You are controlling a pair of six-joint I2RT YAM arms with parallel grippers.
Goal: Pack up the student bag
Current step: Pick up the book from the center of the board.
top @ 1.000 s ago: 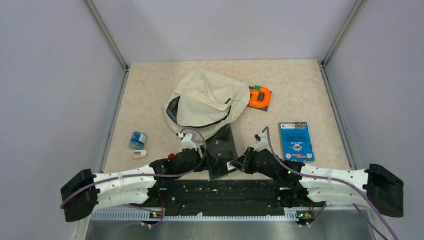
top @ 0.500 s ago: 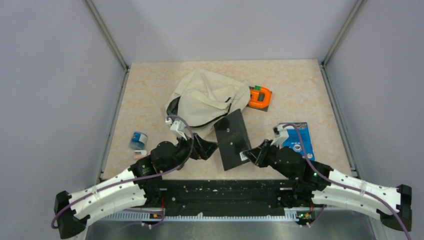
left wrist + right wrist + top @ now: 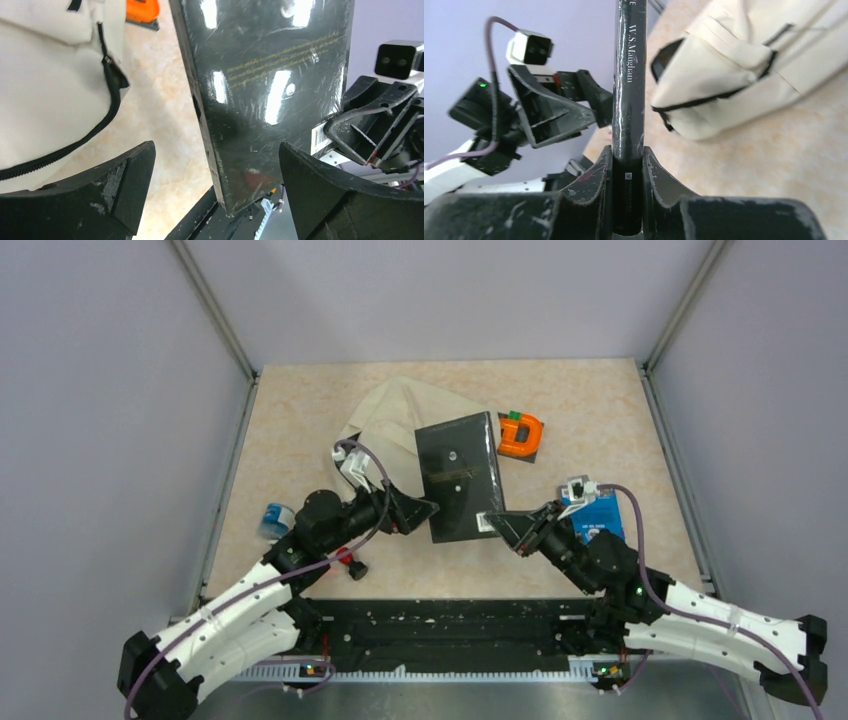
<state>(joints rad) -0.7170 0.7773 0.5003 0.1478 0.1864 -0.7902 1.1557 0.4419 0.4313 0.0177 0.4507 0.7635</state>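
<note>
Marbled tabletop (image 3: 600, 410), right gripper (image 3: 497, 523) pinching a black book (image 3: 460, 475) over the bag (image 3: 385, 412) mid-frame, left gripper (image 3: 427, 508) gaping empty.

Your right gripper (image 3: 628, 165) clamps the lower end of a black book (image 3: 628, 75), fingers (image 3: 596, 175) pressed flat to both covers, the spine facing you and lettered "W.S. Maugham". To its left hangs your left gripper (image 3: 574, 107), apart from the book, with a green light (image 3: 483, 85) lit on its arm. At right the student bag (image 3: 744, 75) lies on the mottled beige table (image 3: 774, 160), showing a dark opening at its near end.
</note>
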